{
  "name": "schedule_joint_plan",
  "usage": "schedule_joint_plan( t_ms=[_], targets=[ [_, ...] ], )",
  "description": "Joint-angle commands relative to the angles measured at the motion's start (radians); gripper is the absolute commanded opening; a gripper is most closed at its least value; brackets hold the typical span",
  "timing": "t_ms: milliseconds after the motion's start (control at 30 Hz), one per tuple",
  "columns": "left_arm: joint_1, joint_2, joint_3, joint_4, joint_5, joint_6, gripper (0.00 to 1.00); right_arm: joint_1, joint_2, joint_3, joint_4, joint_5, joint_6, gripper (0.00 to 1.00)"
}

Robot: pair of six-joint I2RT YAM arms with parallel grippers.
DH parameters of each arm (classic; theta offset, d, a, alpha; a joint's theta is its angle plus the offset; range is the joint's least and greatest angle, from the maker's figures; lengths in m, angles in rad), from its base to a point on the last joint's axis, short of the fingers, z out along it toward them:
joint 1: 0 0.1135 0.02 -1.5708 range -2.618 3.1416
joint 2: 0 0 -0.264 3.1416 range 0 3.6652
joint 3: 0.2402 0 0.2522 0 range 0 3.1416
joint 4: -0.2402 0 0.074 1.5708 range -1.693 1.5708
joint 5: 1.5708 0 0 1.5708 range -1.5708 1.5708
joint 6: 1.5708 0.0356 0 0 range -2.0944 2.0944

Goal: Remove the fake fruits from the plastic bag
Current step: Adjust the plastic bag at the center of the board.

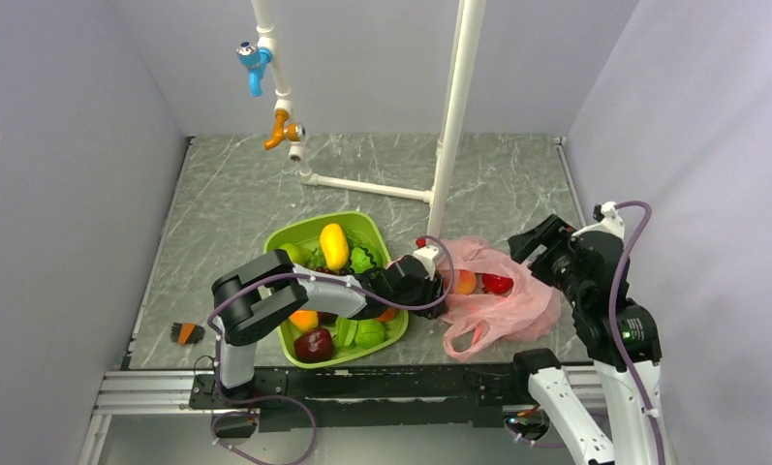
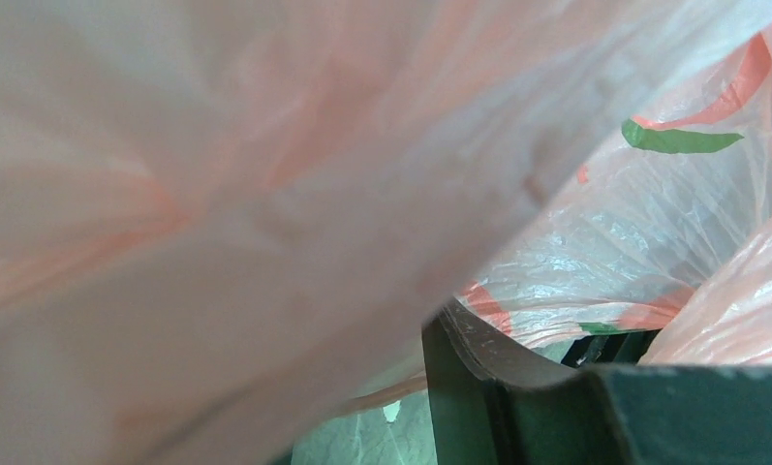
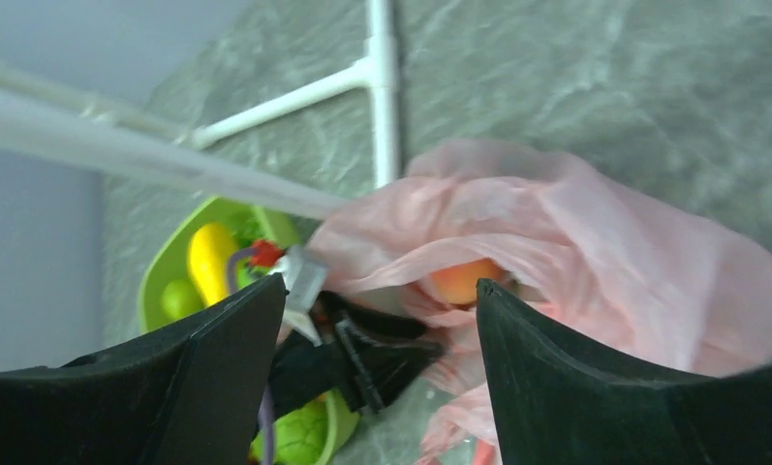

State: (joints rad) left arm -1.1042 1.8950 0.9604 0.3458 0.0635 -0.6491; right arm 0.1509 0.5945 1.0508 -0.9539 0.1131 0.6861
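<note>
The pink plastic bag (image 1: 517,305) lies crumpled on the table just right of the green tray, its mouth facing left. Inside the mouth show a peach (image 1: 466,282) and a red apple (image 1: 497,283); the peach (image 3: 462,281) also peeks out in the right wrist view. My left gripper (image 1: 442,287) sits at the bag's mouth. Bag film (image 2: 265,194) drapes over it, hiding one finger; the other finger (image 2: 478,378) shows, with bare table beside it. My right gripper (image 3: 382,291) hovers open above the bag's right side (image 1: 537,242), holding nothing.
The green tray (image 1: 294,232) holds a yellow mango (image 1: 333,245), a maroon apple (image 1: 313,344) and other fruit, with my left arm reaching across it. A white pipe post (image 1: 449,145) stands just behind the bag. A small brush (image 1: 186,333) lies at the front left.
</note>
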Motion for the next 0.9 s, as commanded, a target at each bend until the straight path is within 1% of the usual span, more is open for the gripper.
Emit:
schedule_joint_plan(
  t_ms=[0,67,133,200,300,333,433,533,633,700,767,867],
  targets=[
    [0.002,-0.01,0.036,0.014,0.026,-0.003,0.49,-0.002,0.067,-0.055,0.136,-0.283,-0.034,0.7],
    [0.002,-0.012,0.031,0.022,0.027,-0.009,0.49,-0.003,0.095,-0.137,0.148,-0.347,0.028,0.65],
    [0.003,-0.009,0.032,0.028,0.03,-0.013,0.49,-0.002,0.104,-0.206,0.114,-0.317,0.069,0.59],
    [0.002,-0.008,0.032,0.031,0.033,-0.016,0.49,-0.003,0.099,-0.269,0.045,-0.224,0.119,0.58],
    [0.002,-0.016,0.019,0.04,0.026,-0.017,0.5,-0.007,0.116,-0.305,-0.066,0.027,0.263,0.55],
    [0.003,-0.021,0.016,0.04,0.022,-0.018,0.5,-0.013,0.131,-0.311,-0.083,0.068,0.284,0.55],
    [0.004,-0.036,0.011,0.034,0.018,-0.015,0.5,-0.062,0.205,-0.335,-0.109,0.108,0.315,0.52],
    [0.003,-0.05,0.007,0.031,0.01,-0.009,0.5,-0.187,0.265,-0.357,-0.154,0.212,0.342,0.5],
    [0.004,-0.063,0.006,0.021,0.013,-0.004,0.5,-0.234,0.3,-0.354,-0.137,0.218,0.354,0.49],
    [0.001,-0.084,0.014,0.003,0.037,0.019,0.5,-0.246,0.304,-0.387,-0.052,0.169,0.319,0.49],
    [-0.006,-0.11,0.035,-0.019,0.06,0.057,0.51,-0.25,0.324,-0.42,-0.021,0.14,0.319,0.5],
    [-0.021,-0.146,0.107,-0.107,0.102,0.14,0.53,-0.251,0.33,-0.442,-0.001,0.101,0.316,0.5]
  ],
)
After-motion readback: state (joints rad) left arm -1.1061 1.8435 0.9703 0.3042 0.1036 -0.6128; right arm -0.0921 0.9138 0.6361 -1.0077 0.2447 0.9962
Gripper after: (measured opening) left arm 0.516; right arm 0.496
